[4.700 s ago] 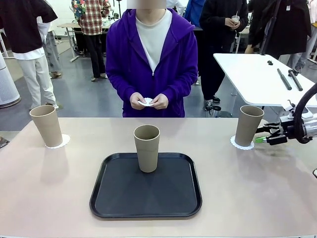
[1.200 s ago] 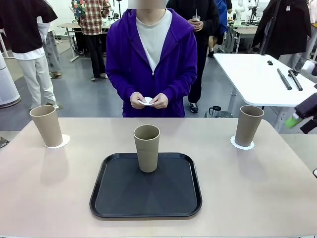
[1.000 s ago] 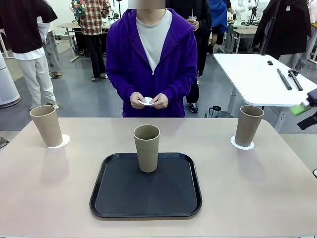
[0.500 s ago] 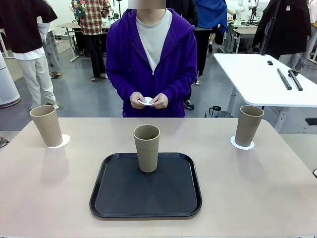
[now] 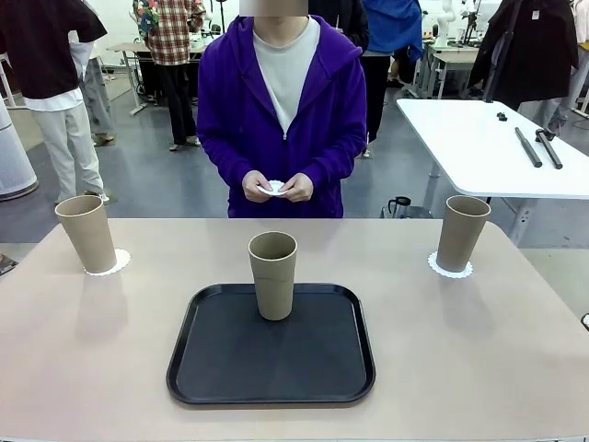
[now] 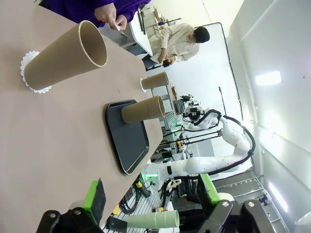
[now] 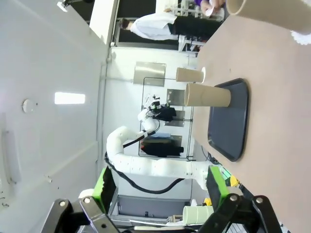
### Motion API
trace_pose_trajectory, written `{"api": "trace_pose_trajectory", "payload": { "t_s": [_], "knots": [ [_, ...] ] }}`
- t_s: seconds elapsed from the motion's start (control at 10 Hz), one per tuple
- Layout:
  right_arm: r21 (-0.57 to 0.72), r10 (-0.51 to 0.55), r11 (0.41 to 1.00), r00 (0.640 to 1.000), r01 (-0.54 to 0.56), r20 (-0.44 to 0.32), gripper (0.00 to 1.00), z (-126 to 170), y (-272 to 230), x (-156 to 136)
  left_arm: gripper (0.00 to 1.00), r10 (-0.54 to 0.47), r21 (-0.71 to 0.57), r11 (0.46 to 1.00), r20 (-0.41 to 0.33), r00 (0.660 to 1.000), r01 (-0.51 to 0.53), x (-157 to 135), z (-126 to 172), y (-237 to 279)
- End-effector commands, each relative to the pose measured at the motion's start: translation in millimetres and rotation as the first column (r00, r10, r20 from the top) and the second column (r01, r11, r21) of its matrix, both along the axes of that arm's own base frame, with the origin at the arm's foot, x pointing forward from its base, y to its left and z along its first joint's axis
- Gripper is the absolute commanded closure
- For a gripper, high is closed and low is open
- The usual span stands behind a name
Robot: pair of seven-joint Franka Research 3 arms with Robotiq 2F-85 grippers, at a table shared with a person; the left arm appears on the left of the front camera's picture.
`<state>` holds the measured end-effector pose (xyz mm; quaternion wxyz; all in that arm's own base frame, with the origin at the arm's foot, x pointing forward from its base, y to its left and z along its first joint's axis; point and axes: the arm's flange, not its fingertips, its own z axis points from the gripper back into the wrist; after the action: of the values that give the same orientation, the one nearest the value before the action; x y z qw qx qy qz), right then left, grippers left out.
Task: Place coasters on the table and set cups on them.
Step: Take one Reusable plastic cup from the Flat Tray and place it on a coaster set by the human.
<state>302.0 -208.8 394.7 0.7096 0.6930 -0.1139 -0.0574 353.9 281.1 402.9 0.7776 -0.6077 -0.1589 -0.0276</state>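
On the beige table, the left cup stands on a lacy white coaster, and the right cup stands on another coaster. A third cup stands on the black tray in the middle. The person at the far side holds a coaster in both hands. My left gripper is open and empty, well back from the nearest cup and its coaster. My right gripper is open and empty too, away from the cup on its coaster.
A white-topped table with black tools stands at the back right. Other people stand farther back in the room. The tray lies across the table's middle, with bare tabletop on both sides of it.
My right gripper has drawn back from the right cup and gone out past the right edge of the front view. Cups, coasters and the person's hands have stayed put.
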Motion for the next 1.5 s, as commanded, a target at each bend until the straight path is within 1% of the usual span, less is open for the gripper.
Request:
{"api": "trace_pose_trajectory", "payload": {
  "t_s": [0.0, 0.1, 0.2, 1.4],
  "knots": [
    [-0.044, -0.03, 0.999, 0.999, 0.031, 0.026, 0.0, -2.5, 11.9, 1.6, 0.0, -0.004, 0.0, 1.0, 0.009, 1.0, 0.004, -2.7, 1.1, 0.7],
    [-0.062, -0.01, 0.998, 0.999, 0.012, 0.034, 0.0, -2.0, 14.7, 3.7, 0.0, -0.004, 0.0, 1.0, 0.009, 1.0, 0.004, -2.7, 1.1, 0.7],
    [-0.021, -0.012, 1.0, 1.0, 0.012, 0.001, 0.0, -1.4, 0.5, 1.4, 0.0, -0.004, 0.0, 1.0, 0.009, 1.0, 0.004, -2.7, 1.1, 0.7],
    [-0.021, -0.012, 1.0, 1.0, 0.012, 0.001, 0.0, -1.4, 0.5, 1.4, 0.0, -0.004, 0.0, 1.0, 0.009, 1.0, 0.004, -2.7, 1.1, 0.7]
  ]
}}
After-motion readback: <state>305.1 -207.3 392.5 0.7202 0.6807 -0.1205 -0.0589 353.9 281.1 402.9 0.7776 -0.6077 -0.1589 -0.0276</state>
